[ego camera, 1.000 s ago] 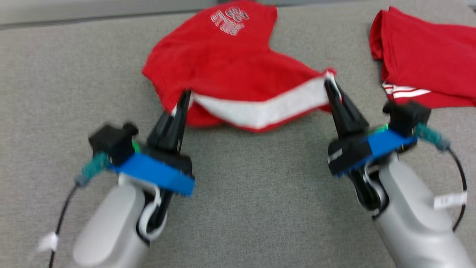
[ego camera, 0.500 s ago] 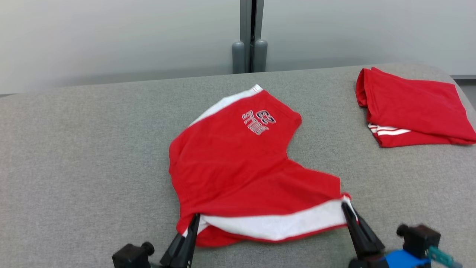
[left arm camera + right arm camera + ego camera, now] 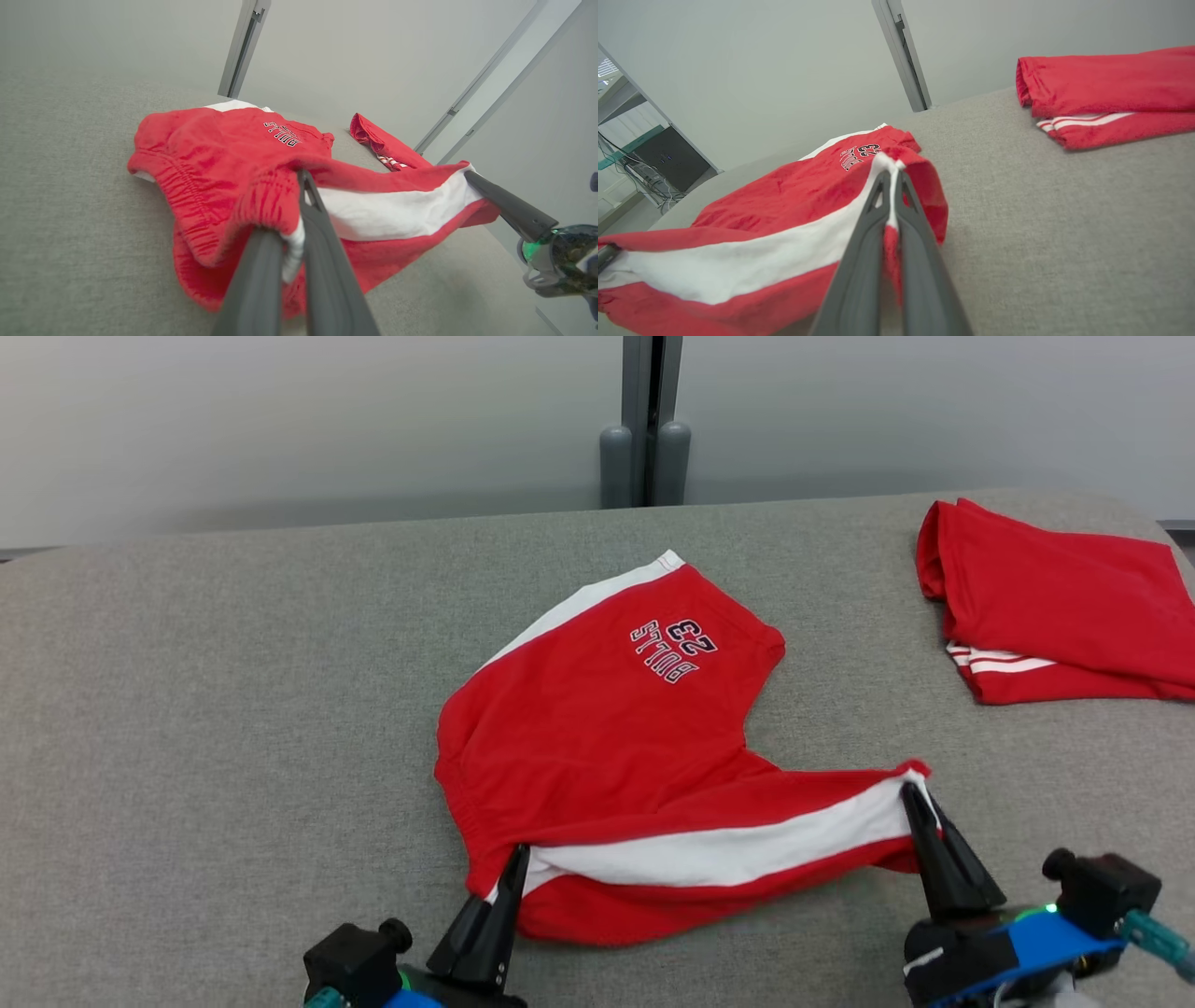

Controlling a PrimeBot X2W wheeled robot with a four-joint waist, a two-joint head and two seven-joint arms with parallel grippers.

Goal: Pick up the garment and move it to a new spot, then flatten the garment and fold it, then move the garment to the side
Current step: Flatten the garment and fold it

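Red shorts (image 3: 597, 747) w/ white side stripe and "BULLS 23" print are laid mid-way across grey fabric-covered surface (image 3: 233, 709), far leg flat. Near edge is raised and pulled taut btwn both claws. L gripper (image 3: 516, 859) is clamped on elastic waistband corner; R gripper (image 3: 908, 795) is pinched tight on cloth at other end of the stripe. Second red garment (image 3: 1055, 607), folded, is seen well apart at far right
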